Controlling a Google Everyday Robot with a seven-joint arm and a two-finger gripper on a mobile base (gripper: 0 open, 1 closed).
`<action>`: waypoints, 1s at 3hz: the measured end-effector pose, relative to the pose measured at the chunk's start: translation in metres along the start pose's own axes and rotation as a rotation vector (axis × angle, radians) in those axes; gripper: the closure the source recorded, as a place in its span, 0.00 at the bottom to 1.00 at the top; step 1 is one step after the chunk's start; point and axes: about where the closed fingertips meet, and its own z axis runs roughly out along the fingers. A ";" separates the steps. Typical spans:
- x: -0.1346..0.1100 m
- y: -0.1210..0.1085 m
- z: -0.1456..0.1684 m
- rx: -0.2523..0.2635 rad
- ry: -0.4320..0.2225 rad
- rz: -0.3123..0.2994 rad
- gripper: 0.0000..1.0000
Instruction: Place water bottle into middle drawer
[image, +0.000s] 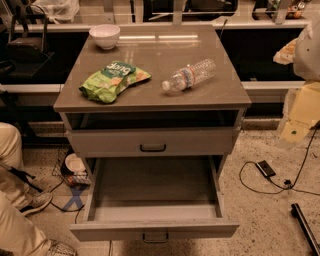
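The bottle lies on its side on the table, right of centre in the frame. It is small, clear and ribbed. Its white cap points toward the lower left and its base toward the upper right, so it sits at a slant. A blue and red label band wraps it near the neck end. It touches nothing but the table top.

Left of it, well apart, lies a green chip bag, crumpled and about as long as the bottle. A white bowl stands upright near the table's far left corner.

Below the top, the upper drawer is shut, with a dark bar handle at its middle. The middle drawer, lower in the frame, is pulled far out toward the camera, and its grey floor and side walls are in view. Its handle shows at the bottom edge of the front.

The tool seems to be the pale blurred shape at the upper right edge of the frame, well apart from the bottle and holding nothing that I can see. I cannot tell whether it is wide or narrow.

A person's leg in tan trousers fills the lower left. A cable trails on the speckled floor at the right.
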 end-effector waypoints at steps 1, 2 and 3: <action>0.000 0.000 0.000 0.000 0.000 0.000 0.00; -0.012 -0.028 0.019 0.032 -0.040 -0.037 0.00; -0.038 -0.068 0.059 0.066 -0.075 -0.094 0.00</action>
